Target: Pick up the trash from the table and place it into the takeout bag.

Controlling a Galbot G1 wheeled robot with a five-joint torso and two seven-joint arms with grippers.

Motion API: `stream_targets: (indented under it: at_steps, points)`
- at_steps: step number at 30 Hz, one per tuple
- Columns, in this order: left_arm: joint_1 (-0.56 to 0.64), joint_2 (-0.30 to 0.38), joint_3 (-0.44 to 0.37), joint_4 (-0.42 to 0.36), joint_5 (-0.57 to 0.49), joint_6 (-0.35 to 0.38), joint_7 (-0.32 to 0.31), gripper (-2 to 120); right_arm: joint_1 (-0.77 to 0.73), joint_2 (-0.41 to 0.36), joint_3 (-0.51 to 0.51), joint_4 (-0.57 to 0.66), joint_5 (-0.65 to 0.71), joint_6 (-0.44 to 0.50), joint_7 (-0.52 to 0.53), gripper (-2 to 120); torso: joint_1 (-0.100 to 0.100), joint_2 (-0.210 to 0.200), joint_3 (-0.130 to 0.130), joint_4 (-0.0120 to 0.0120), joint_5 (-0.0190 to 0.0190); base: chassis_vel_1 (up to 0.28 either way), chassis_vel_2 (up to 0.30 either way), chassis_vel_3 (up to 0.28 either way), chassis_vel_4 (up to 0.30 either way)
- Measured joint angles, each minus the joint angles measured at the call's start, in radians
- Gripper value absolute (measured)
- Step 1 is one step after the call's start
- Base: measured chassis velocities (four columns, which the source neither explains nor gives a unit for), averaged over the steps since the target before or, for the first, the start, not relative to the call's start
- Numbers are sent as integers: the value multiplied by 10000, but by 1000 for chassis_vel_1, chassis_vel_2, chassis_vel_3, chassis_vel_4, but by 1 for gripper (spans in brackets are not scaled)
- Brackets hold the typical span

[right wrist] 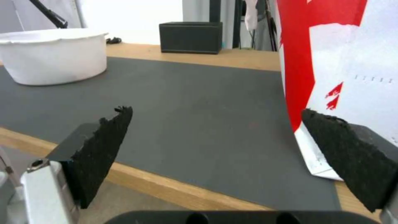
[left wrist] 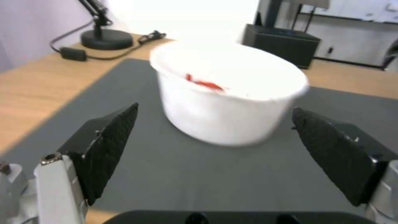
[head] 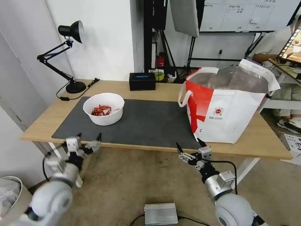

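On dark matte mat (head: pixel 150 122), round white bowl (head: pixel 103 108), glossy red-white tote (head: pixel 227 105), left claw (head: pixel 89 137) and right claw (head: pixel 188 145) both wide, textured black pads

My arms are showing as silver-grey metal with rounded, ball-like joints at the lower left and lower right of the head view. My left gripper (head: pixel 89 137) and right gripper (head: pixel 189 145) are each wearing two black, pointed, rough-textured fingers (left wrist: pixel 108 146) on pale metal mounts with small screws. A black cable is looping along each forearm.
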Motion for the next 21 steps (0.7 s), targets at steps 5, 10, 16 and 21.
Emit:
stream_targets:
  at_steps: [5,10,16,21]
  points:
    - [-1040,935,-24,307,-1469,755,-709,100,2,0,2,0,2,-2,-3,100,0,0,0,2,0,0,0,0,0]
    - [-3223,1774,1095,1264,-3664,1513,-1517,100,4,-1,2,0,6,-3,-8,100,0,0,2,3,-2,0,0,0,0]
    - [-4848,2074,2095,2394,-4897,2073,-2112,100,6,-1,2,0,6,-3,-12,100,2,0,1,-4,-2,0,0,0,0]
    - [-5621,2415,2606,3395,-5201,2356,-2321,100,8,-1,3,0,6,-2,-15,100,0,0,-1,8,0,0,0,0,0]
